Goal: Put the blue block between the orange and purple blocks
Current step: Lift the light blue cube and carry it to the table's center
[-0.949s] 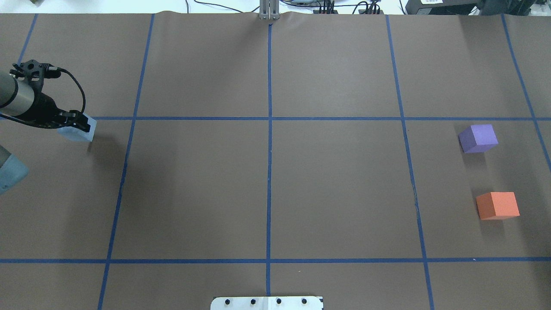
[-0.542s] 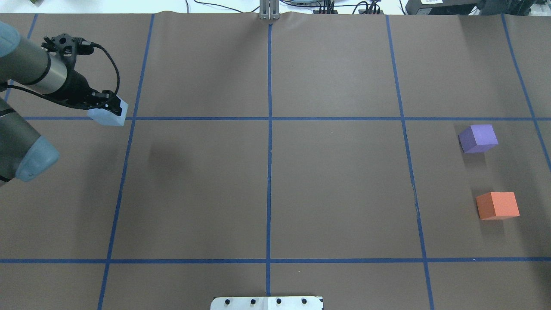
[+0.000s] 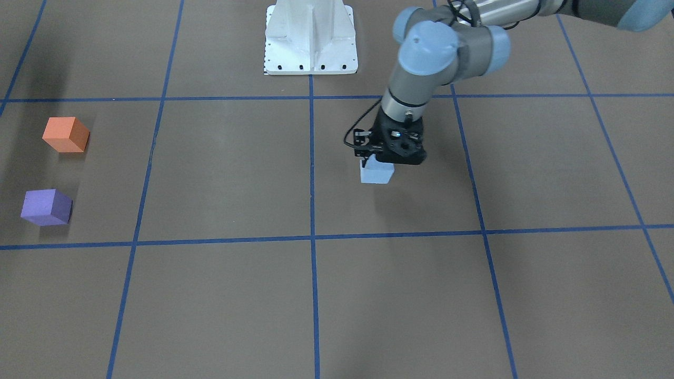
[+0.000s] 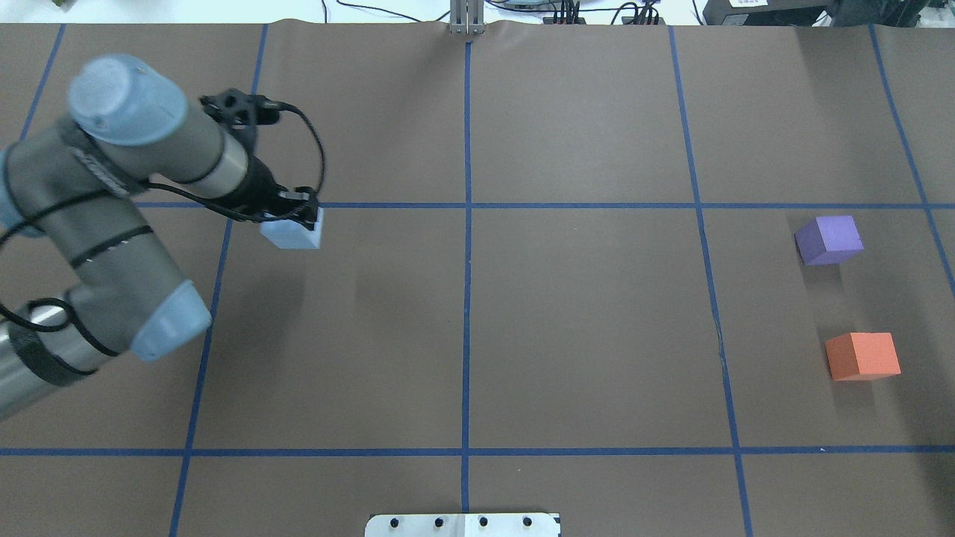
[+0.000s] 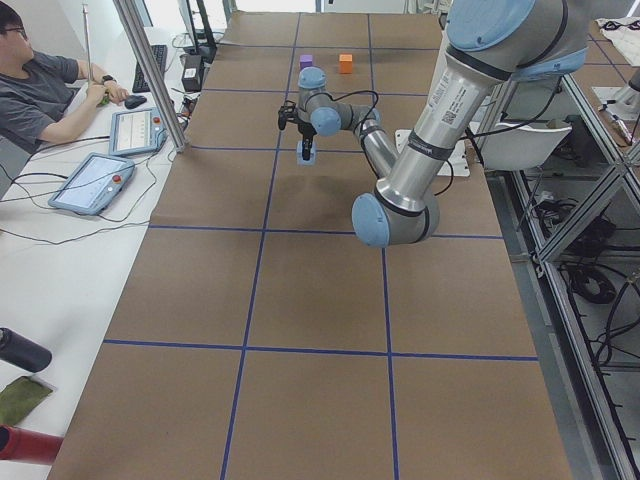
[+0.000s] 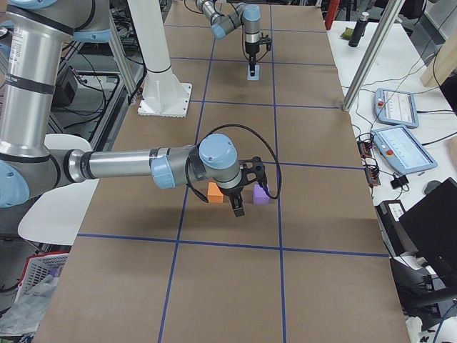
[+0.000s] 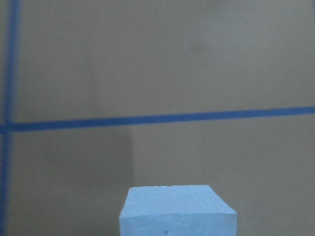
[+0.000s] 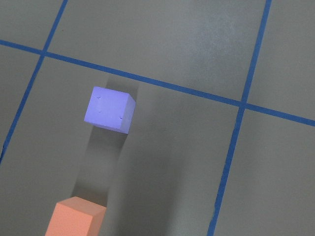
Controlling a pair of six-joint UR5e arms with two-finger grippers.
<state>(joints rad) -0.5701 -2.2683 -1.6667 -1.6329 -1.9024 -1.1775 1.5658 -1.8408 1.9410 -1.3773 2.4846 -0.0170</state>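
Left arm [image 4: 112, 224]: elbow bent, wrist angled downward.
Left gripper [image 4: 300, 218]: clamped on the blue block [image 4: 291, 235], which hangs lifted.
Right arm [image 6: 121, 166]: forearm stretched out level, wrist turned down.
Right gripper [image 6: 238, 209]: points downward; jaw state unclear.

The left arm [image 4: 104, 246] and the right arm [image 6: 121, 168] are grey metal tubes with pale blue caps at rounded joints, a thin black cable [image 4: 322, 149] loops beside the black left gripper [image 4: 297, 218], and the white base [image 3: 310, 37] carries a row of small dark screws.
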